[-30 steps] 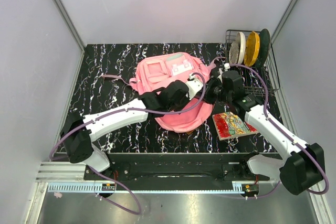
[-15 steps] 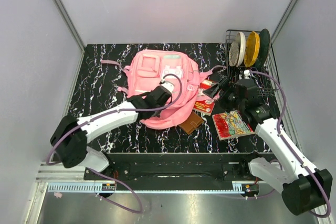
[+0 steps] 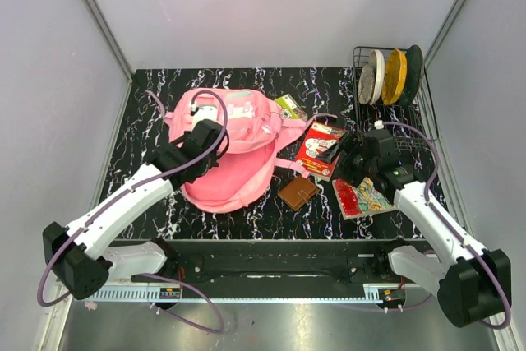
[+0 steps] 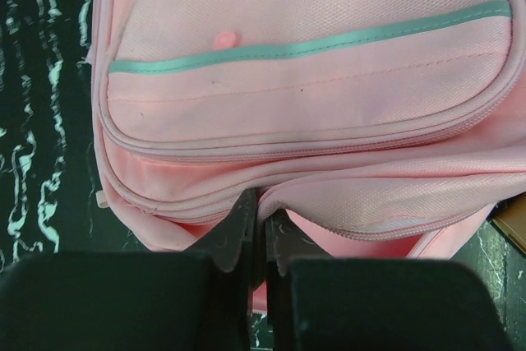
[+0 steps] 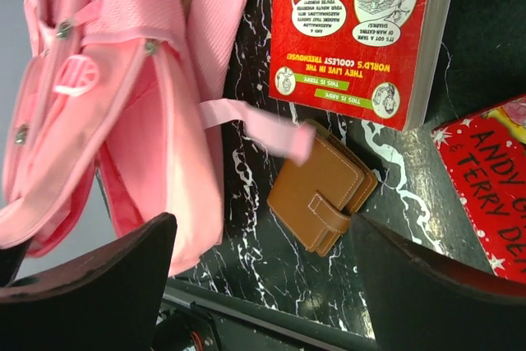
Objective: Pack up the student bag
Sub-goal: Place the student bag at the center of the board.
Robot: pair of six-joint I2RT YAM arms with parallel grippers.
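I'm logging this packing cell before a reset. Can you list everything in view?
student bag: one, pink with mint trim, left-centre of the table
book: one, red, right of the bag
second book: one, red, near right, partly under the right arm
wallet: one, brown, near side, between the bag and the second book
small packet: one, green and yellow, behind the bag; too small to identify
wire rack: one, black, back right corner
discs: three, white, yellow, dark green, upright in the rack
table: one, black with white marbling
left gripper: one, black, shut on the bag's edge
right gripper: one, black, open above the book right of the bag
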